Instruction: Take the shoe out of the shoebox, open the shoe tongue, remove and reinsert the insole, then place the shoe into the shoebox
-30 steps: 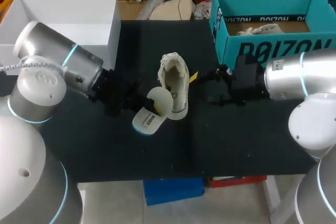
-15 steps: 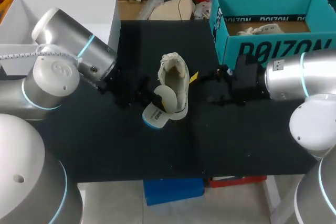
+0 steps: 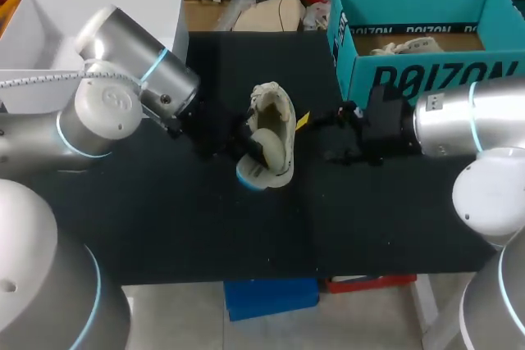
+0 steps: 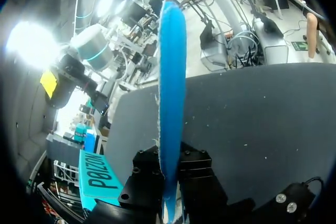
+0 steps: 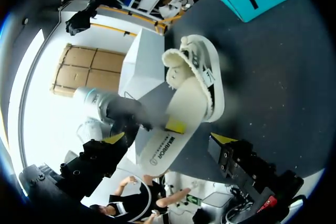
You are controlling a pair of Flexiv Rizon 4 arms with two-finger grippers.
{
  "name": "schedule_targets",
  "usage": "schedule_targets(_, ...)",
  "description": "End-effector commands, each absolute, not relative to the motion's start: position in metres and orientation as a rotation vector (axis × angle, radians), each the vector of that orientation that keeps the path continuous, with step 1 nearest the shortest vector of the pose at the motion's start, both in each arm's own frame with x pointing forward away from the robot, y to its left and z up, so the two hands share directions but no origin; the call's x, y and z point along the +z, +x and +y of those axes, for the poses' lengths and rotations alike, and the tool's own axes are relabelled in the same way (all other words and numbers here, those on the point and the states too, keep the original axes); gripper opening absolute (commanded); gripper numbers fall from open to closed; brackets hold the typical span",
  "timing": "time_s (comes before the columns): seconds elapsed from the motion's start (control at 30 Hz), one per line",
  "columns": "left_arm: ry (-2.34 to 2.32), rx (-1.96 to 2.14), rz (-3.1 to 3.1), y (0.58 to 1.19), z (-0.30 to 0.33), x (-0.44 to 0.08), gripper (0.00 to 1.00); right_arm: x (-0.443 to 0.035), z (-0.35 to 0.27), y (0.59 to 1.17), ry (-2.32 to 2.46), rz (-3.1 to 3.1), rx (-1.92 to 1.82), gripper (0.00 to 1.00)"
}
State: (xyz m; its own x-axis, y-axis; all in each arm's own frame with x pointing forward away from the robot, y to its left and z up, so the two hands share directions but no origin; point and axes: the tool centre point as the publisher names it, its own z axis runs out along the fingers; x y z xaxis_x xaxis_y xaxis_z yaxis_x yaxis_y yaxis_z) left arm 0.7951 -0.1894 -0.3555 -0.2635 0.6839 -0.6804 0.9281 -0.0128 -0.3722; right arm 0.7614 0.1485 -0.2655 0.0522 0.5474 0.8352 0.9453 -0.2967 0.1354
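On the black surface, clamping the blue-backed white insole in the left tool, long axis nearly in line with the cream lace-up shoe just ahead, right tool splayed empty alongside.

Large black block lettering runs along the side wall of the teal cardboard shoebox, which stands ahead of my right pincer and off to one side. A short line of dark print crosses the pale face of the white foam insole, just ahead of that pincer.
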Motion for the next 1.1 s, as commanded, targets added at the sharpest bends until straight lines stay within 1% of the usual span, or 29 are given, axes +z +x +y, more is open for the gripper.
schedule_targets(0.03,1.673,-1.161,1.987,0.808,-0.201,-0.365,0.0,-0.265,0.149,0.761,-1.883,-1.493,-1.154,1.0)
schedule_targets(0.3,1.63,-1.149,2.029,0.831,-0.209,-0.378,0.0,-0.265,0.149,0.761,-1.883,-1.493,-1.154,1.0)
schedule_targets(0.7,1.571,-1.111,2.076,0.862,-0.227,-0.385,0.0,-0.265,0.149,0.761,-1.883,-1.493,-1.154,1.0)
schedule_targets(1.07,1.523,-1.005,2.171,0.865,-0.217,-0.383,0.0,-0.265,0.149,0.761,-1.883,-1.493,-1.154,1.0)
schedule_targets(1.1,1.521,-1.005,2.179,0.863,-0.215,-0.382,0.12,-0.265,0.149,0.761,-1.883,-1.493,-1.154,1.0)
